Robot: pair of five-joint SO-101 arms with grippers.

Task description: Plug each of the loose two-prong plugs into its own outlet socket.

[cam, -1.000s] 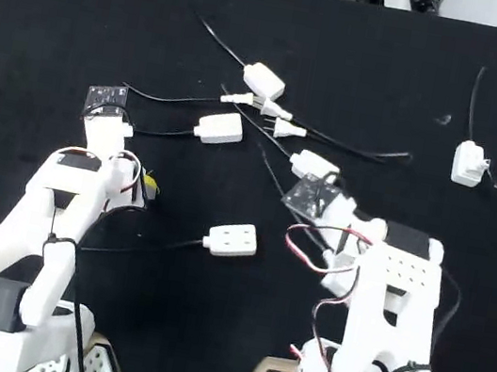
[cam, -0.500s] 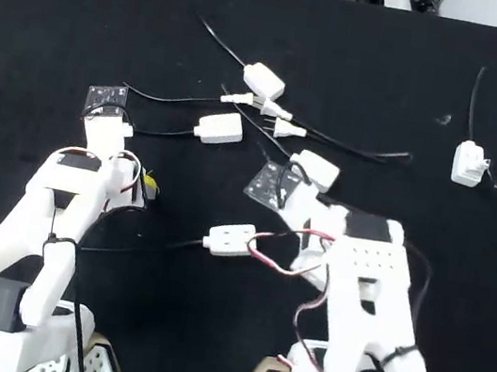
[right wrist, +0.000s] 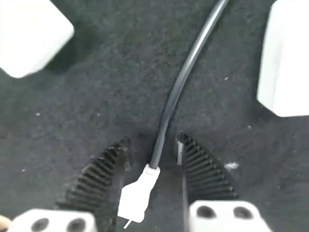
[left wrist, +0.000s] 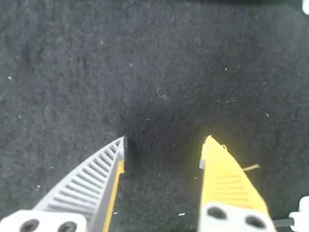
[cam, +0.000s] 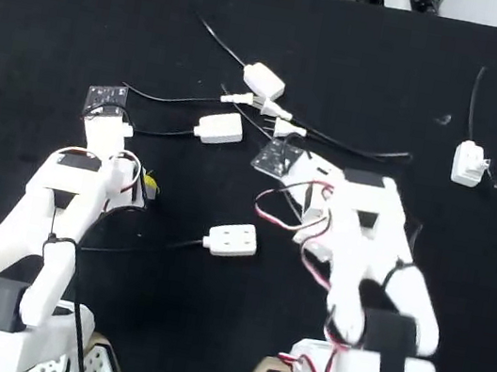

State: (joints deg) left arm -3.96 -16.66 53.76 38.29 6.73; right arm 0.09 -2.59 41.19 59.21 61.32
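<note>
Right now, in the right wrist view, the right gripper [right wrist: 150, 145] is standing released, its jaws straddling a black cord [right wrist: 190, 63]. The cord's white plug [right wrist: 137, 193] is lying deep between them, with one prong showing at its wrist-side end. A white block [right wrist: 34, 34] and a second white block [right wrist: 287, 58] are lying just beyond the fingertips, one on each side of the cord. Closing here would probably be pinching the cord rather than the plug body. The plug would then be dangling and twisting, so its prongs would be missing a socket's slots. Lifting might also be dragging the cord against those blocks and shifting them.

In the left wrist view, the left gripper [left wrist: 164, 141] is hanging spread wide over bare table, grasping nothing.

In the high view, the right arm [cam: 364, 239] is standing out from the near edge of the table [cam: 58, 11] to the tangle in the middle, and the left arm [cam: 60, 198] is sitting nearer the left edge. I am counting two arms and four outlet sockets lying clear:
- far socket [cam: 264, 80], toward the far edge
- middle socket [cam: 220, 128], left of the tangle
- near socket [cam: 232, 239], between the arms
- right socket [cam: 467, 162], by the right edge

Whether a fifth is hiding under the right wrist, I cannot tell. Three loose plugs are lying in the middle: first plug [cam: 237, 98], second plug [cam: 276, 109] and third plug [cam: 289, 128], with the straddled one being a fourth.
</note>
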